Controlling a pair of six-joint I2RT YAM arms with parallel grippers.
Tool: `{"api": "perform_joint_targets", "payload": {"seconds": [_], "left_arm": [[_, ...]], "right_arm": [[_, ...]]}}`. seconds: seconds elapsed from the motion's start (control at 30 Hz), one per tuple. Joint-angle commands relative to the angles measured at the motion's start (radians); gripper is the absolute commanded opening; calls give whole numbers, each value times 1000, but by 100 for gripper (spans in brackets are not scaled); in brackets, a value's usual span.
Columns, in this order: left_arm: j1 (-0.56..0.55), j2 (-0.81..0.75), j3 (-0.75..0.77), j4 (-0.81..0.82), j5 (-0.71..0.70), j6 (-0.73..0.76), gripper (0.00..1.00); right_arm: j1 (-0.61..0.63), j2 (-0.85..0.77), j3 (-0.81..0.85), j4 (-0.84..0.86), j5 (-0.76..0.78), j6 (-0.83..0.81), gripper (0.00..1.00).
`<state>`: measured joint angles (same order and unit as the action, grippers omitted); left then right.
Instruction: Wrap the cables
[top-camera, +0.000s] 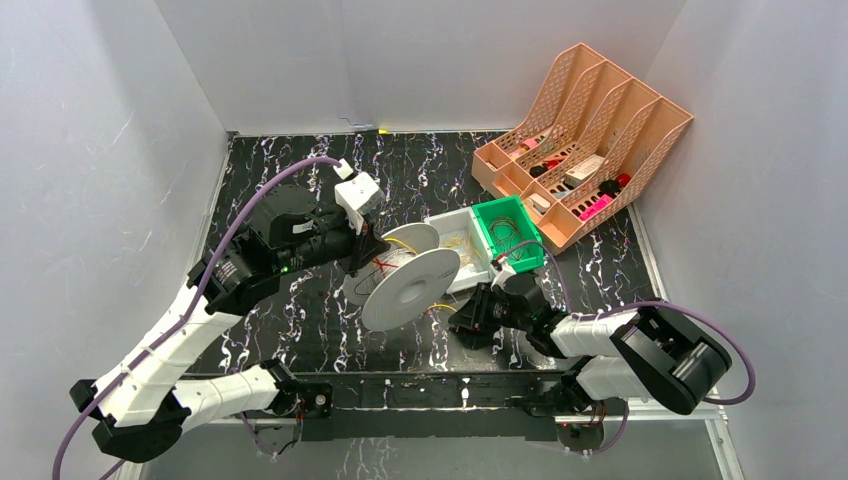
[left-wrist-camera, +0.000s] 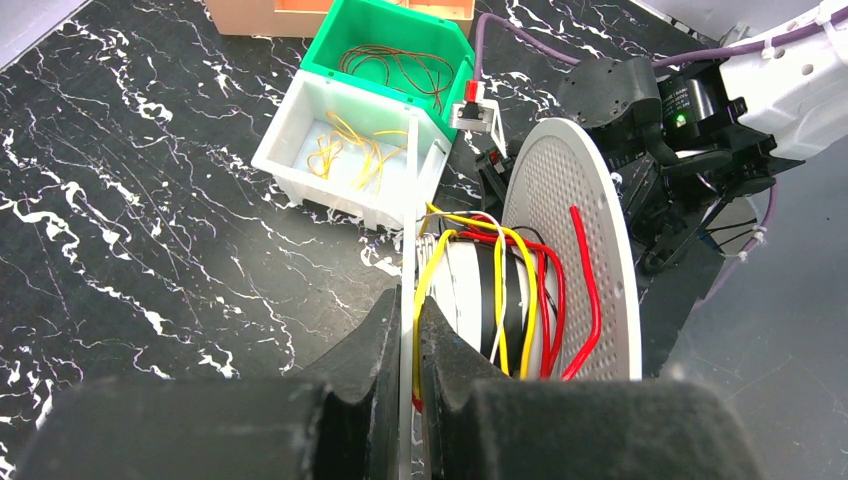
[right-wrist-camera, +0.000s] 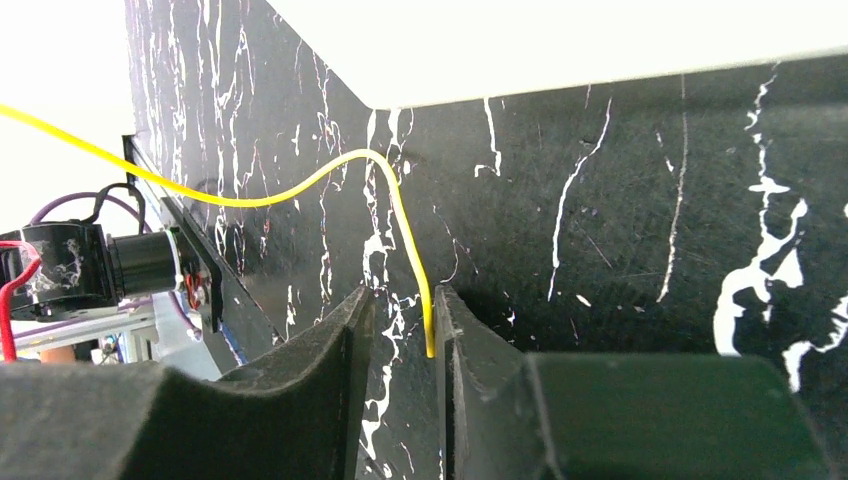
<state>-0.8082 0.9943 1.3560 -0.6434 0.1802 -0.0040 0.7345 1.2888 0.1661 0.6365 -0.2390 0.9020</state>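
The white round spool (top-camera: 410, 290) is held tilted above the table, with yellow cables (left-wrist-camera: 500, 290) and red wires wound on its core. My left gripper (left-wrist-camera: 408, 300) is shut on the edge of the spool's near flange, and one yellow strand runs beside the clamped rim. A loose yellow cable (right-wrist-camera: 300, 190) arcs from the spool side down to my right gripper (right-wrist-camera: 400, 300). That gripper stands open low beside the spool (top-camera: 470, 325). The cable's end lies against one finger, with a gap to the other.
A white bin (top-camera: 445, 217) holding more loose yellow cables (left-wrist-camera: 350, 150) stands behind the spool. Beside it a green bin (top-camera: 485, 235) holds dark brown wires. A peach file organizer (top-camera: 590, 130) stands at the back right. Grey walls enclose the table.
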Motion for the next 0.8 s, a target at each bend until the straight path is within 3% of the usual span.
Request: {"api": "perform_joint_targets", "payload": {"seconds": [0.0, 0.1, 0.23, 0.5, 0.77], "left_arm": [[-4, -16, 12, 71, 14, -19, 0], [-4, -13, 9, 79, 15, -22, 0], [-4, -10, 7, 89, 7, -32, 0], [-4, 10, 12, 164, -171, -140, 0], [-4, 73, 17, 286, -370, -251, 0]], "right_arm": [[12, 9, -9, 77, -8, 11, 34], [16, 9, -16, 91, -6, 20, 25], [20, -1, -10, 93, -4, 18, 0], [72, -71, -9, 33, 22, -12, 0], [220, -135, 44, -69, 143, -14, 0]]}}
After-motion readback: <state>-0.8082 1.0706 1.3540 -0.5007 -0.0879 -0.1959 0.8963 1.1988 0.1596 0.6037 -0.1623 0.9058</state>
